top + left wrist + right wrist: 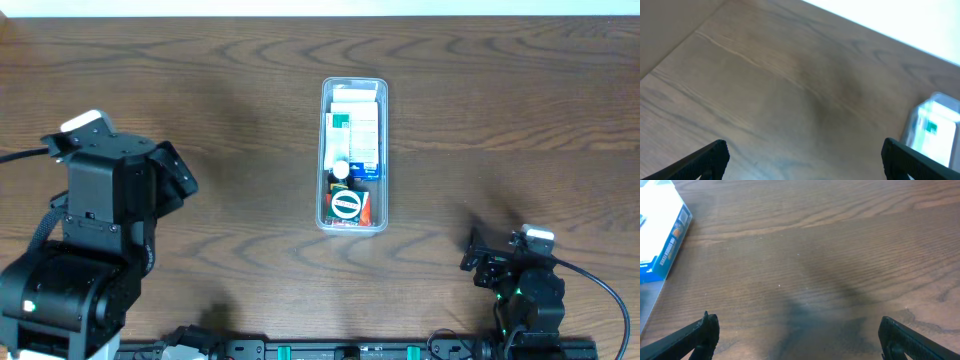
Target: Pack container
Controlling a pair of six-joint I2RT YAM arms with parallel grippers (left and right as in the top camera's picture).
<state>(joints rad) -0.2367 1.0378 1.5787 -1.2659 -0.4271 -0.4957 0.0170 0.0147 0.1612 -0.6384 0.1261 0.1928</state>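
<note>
So starting on the left, we've got the left arm (95,250) moving over the near-left part of the wooden table (220,70), well apart from anything else. The left gripper (805,150) has its jaws wide apart. In the left wrist view we see one black finger (710,159) in each bottom corner with only bare wood between them, so it isn't holding anything. The same view catches a corner of the container (935,125) off at the right edge, well away from the fingers. In the overhead view the container sits pretty much dead centre on the table, lying lengthwise away from the robot, between the two arms and touched by neither. It looks packed already. There's a white box with green print (347,120) at the far end and a white box with blue on it (369,148) just beside it. A small dark thing with a white cap is around the middle, though we can't tell what it really is. At the near end there's a round white-and-green lid (347,205) on top of some red packaging (364,210). On the right, the right arm (525,295) is tucked low by the near edge of the table, well apart from the container. The right gripper (797,325) is the same story, jaws spread wide with only wood grain between the tips. A blue-edged box shows in the top-left corner of its wrist view, nowhere near the fingers.
</note>
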